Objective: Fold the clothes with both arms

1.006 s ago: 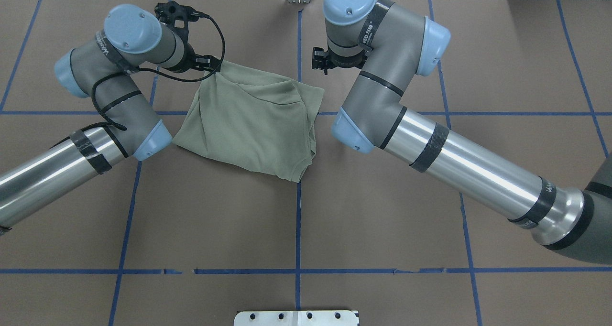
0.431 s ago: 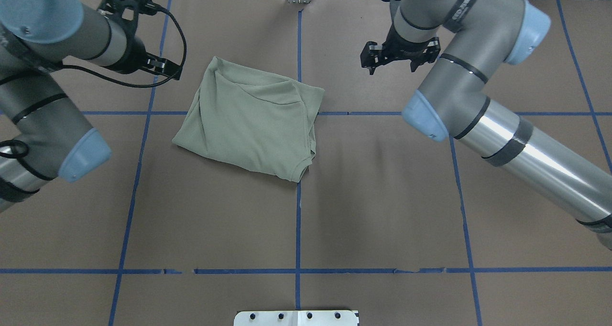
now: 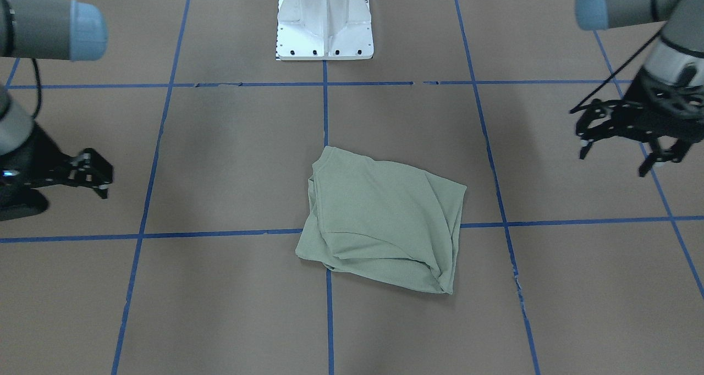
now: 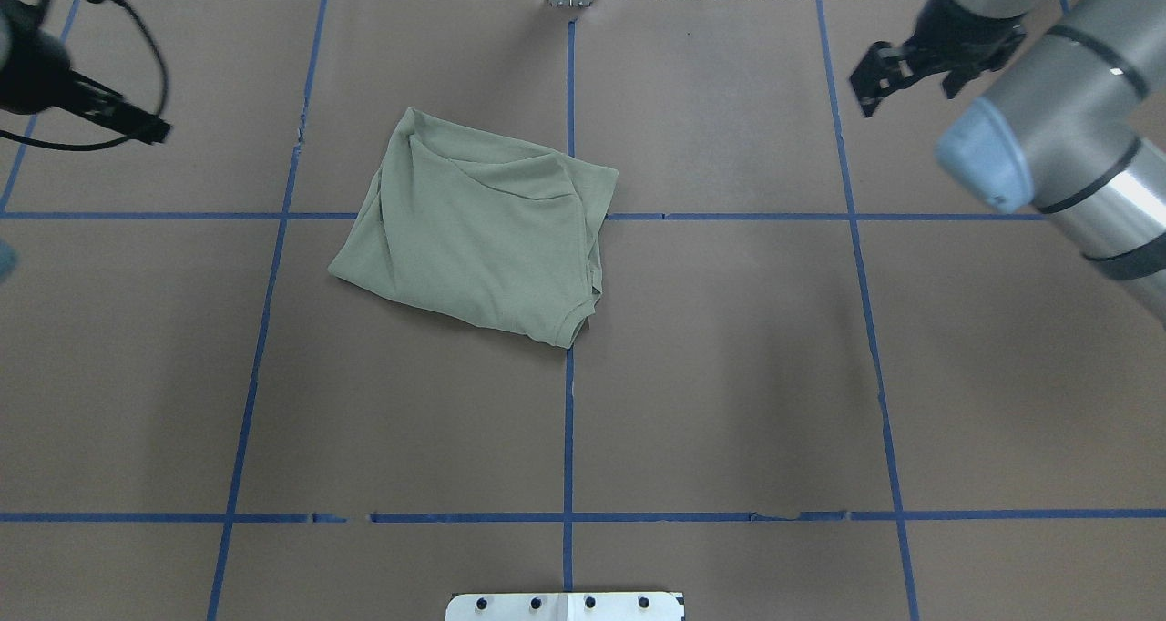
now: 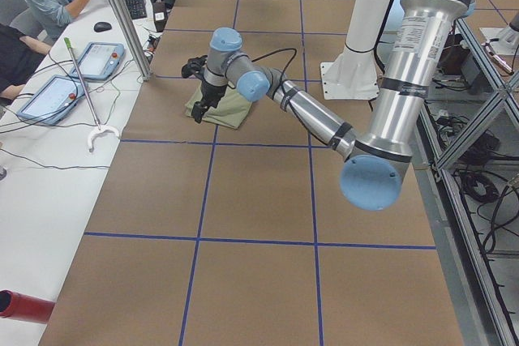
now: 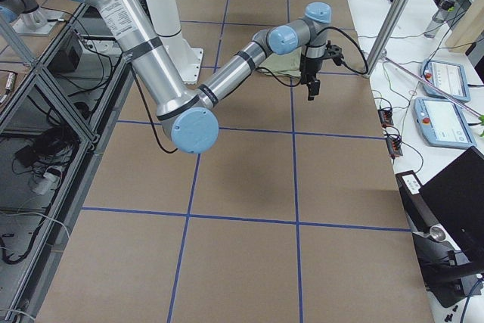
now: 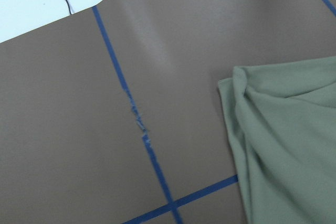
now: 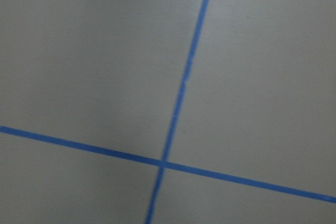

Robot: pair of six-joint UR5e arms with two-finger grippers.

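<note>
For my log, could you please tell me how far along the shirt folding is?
Done: the pale sage-green knit shirt lies folded compactly on the brown table cover. In hand: nothing; black left hand and right hand hover open, well clear. Left: probably only squaring its skewed edges.

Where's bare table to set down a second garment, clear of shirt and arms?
Widest: the table between the shirt and the white base plate. Also the square between the shirt and the right arm. Tight at the far corners, where the left gripper and right gripper hover.
</note>
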